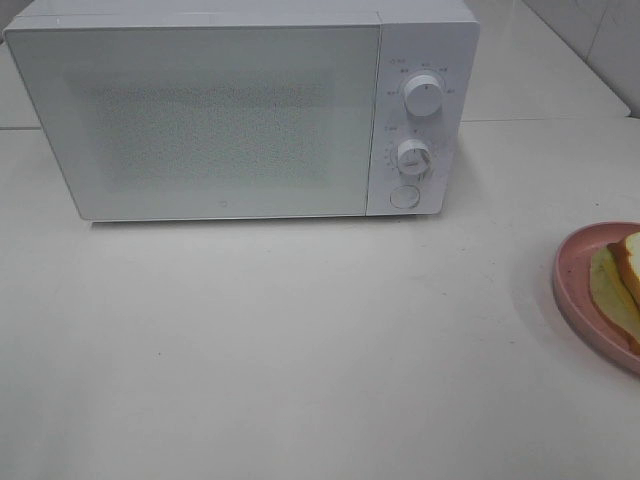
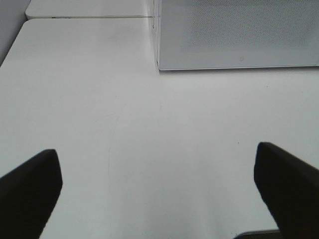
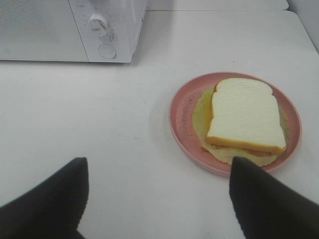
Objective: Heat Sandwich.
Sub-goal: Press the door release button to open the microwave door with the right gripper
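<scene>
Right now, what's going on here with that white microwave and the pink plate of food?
Nothing is being handled yet. The small white-bread sandwich lies on a round pink plate on the white table, to the right of the white microwave, whose door is shut. The right gripper is open and empty near the plate. The left gripper is open and empty above bare table near the microwave's left end.

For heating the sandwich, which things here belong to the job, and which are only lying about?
Belong to the job:
- sandwich
- microwave, door shut
- pink plate, which holds the sandwich

Only lying about:
- nothing loose that I can see; there is just the table that everything stands on
</scene>
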`<state>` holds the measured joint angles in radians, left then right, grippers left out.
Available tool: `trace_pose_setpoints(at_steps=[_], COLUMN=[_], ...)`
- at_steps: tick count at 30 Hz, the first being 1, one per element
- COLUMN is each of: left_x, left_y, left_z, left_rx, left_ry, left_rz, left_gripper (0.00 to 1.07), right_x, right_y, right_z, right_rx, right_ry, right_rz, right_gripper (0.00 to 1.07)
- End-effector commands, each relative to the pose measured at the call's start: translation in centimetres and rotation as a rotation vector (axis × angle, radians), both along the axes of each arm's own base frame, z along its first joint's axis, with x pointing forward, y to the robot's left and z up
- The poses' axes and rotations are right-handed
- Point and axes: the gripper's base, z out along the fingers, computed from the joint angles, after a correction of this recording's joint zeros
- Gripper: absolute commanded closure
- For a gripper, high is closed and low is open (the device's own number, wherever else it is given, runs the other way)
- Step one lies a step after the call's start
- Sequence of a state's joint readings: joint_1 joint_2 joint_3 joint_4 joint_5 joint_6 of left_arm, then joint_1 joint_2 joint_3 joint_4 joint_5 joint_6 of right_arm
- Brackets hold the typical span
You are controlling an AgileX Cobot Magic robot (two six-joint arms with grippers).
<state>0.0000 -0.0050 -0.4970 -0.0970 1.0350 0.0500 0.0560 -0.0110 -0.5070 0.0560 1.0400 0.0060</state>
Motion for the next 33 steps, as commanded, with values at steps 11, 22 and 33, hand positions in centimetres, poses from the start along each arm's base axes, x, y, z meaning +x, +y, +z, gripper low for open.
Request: trace_pose_setpoints(at_steps=[11, 22, 33], left_x=[-0.3, -0.3, -0.3], left_y=[0.0, 0.0, 0.0], left_z=[-0.1, -0.1, -0.1], left_rx=[-0.007, -0.007, -0.007], left_ry=[-0.028, -0.028, -0.028], left_rz=[-0.005, -0.005, -0.005], left_gripper=[0.01, 0.01, 0.01], right_x=[-0.2, -0.3, 2.3], right_y=[0.0, 0.0, 0.1], right_z=[0.0, 0.6, 2.2], right_rx=[0.006, 0.008, 0.015], right_ry=[-0.023, -0.061, -0.092], right_rz=[0.002, 0.001, -0.006], right_gripper=[0.32, 0.31, 0.30])
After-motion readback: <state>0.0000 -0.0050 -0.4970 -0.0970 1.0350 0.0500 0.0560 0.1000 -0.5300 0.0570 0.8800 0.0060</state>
